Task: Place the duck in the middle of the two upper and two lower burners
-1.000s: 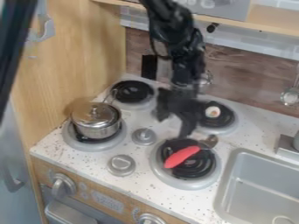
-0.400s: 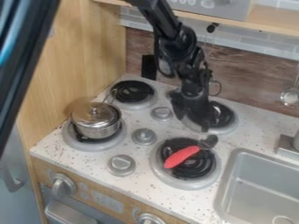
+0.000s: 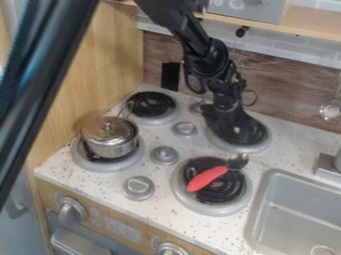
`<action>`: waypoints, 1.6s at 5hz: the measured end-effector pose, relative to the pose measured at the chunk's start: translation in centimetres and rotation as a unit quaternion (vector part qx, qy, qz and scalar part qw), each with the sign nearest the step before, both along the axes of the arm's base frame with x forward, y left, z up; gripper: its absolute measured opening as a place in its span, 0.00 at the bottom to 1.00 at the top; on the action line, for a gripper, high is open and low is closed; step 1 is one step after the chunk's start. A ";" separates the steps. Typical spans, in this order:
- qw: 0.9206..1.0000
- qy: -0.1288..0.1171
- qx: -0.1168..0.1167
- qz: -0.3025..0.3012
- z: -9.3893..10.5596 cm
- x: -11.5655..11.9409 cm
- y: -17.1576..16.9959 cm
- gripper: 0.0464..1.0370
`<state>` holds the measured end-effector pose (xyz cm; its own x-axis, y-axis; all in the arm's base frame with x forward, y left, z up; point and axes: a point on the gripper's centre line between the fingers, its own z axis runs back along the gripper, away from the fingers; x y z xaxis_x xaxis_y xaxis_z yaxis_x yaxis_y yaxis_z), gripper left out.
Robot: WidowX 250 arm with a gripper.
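Note:
The black gripper [image 3: 234, 130] hangs low over the upper right burner [image 3: 252, 148], covering much of its black coil. The arm comes down to it from the top edge. The spot on that burner where a small white and orange object lay is hidden behind the gripper. The upper left burner [image 3: 152, 105] is bare. On the lower left burner [image 3: 85, 159] stands a lidded metal pot. A spoon with a red handle [image 3: 207, 178] lies across the lower right burner [image 3: 212, 209].
Between the left and right burners are several grey knobs, one at the centre [image 3: 164, 155]. The lidded pot [image 3: 110, 137] is at the left beside a wooden wall. A grey sink [image 3: 293, 214] lies at the right. A dark blurred bar crosses the left foreground.
The gripper has moved right and then down onto the upper right burner, now covering the small white and orange object seen there earlier. Pot and spoon have stayed put.

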<state>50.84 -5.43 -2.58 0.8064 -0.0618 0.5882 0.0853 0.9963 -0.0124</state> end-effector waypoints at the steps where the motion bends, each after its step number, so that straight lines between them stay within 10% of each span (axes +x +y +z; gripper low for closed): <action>1: 1.000 -0.016 -0.009 0.018 0.2 1.7 0.0 0.96; 4: 0.999 -0.014 -0.010 0.040 -1.4 3.9 -0.1 0.90; 8: 0.997 0.003 0.037 0.062 0.5 -0.6 2.9 0.11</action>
<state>50.28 -2.52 -2.09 0.8134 -0.0033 0.5816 -0.0392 0.9974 0.0605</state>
